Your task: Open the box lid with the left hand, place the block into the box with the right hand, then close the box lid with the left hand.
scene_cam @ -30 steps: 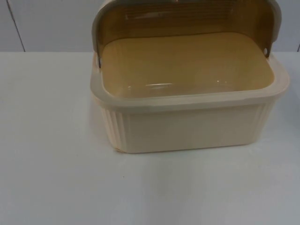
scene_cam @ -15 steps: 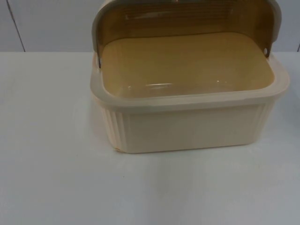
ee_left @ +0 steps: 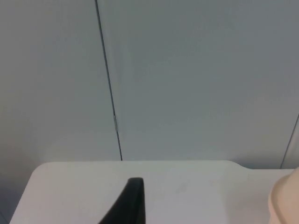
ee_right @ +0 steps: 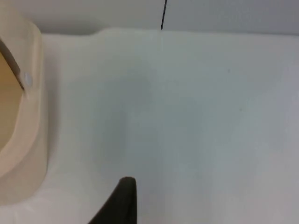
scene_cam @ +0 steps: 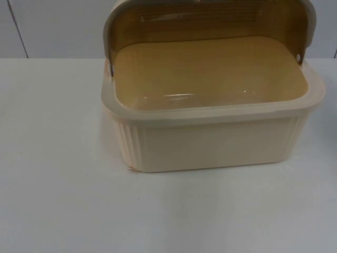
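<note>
A cream ribbed box (scene_cam: pixel 210 142) stands on the white table, toward the back. Its amber see-through lid (scene_cam: pixel 210 21) is swung up and back on its hinges, so the box is open. The yellow floor (scene_cam: pixel 205 68) inside lies bare, with nothing on it. My left gripper (ee_left: pixel 133 203) hovers low over the table to the left of the box, whose cream corner (ee_left: pixel 286 203) is close by, and it faces the wall. My right gripper (ee_right: pixel 122 200) hangs over the table just past the box's right end (ee_right: pixel 25 116).
The grey partition wall (ee_left: pixel 196 79), with a dark vertical seam (ee_left: pixel 108 93), closes off the table's far edge. Bare white table top (scene_cam: pixel 58 195) stretches in front of the box and on both sides of it.
</note>
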### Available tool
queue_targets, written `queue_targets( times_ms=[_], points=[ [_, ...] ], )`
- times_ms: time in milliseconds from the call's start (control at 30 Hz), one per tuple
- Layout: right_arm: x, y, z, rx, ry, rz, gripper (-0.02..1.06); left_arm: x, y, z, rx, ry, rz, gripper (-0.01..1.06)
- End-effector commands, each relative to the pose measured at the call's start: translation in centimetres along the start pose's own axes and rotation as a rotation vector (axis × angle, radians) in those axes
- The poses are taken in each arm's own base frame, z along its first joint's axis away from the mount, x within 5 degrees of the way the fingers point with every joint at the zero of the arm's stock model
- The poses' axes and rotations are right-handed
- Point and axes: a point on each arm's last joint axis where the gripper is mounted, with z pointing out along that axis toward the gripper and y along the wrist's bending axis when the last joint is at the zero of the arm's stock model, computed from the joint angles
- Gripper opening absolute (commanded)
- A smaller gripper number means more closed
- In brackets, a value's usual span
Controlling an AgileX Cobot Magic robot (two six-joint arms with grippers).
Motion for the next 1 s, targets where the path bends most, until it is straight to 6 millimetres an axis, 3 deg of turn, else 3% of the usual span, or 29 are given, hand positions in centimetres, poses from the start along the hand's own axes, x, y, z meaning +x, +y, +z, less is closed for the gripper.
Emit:
queue_targets(
  times_ms=[0,200,367,633,967],
  points=[
    [-0.2,0.3,1.1,-0.013,0.021,-0.010,1.04,0.2,0.0,0.1,0.001,0.009,-0.019,1.01],
    [0.6,1.5,4.7,-0.082,0.159,-0.092,1.04,0.2,0.0,0.1,0.001,0.009,-0.019,1.01],
    [2.4,2.6,7.8,-0.189,0.337,-0.296,1.04,0.2,0.0,0.1,0.004,0.007,-0.019,1.01],
    [4.6,3.2,10.7,-0.283,0.514,-0.518,1.04,0.2,0.0,0.1,0.004,0.007,-0.019,1.01],
    [8.5,3.2,13.6,-0.374,0.608,-0.599,1.04,0.2,0.0,0.1,0.004,0.007,-0.019,1.01]
  ],
)
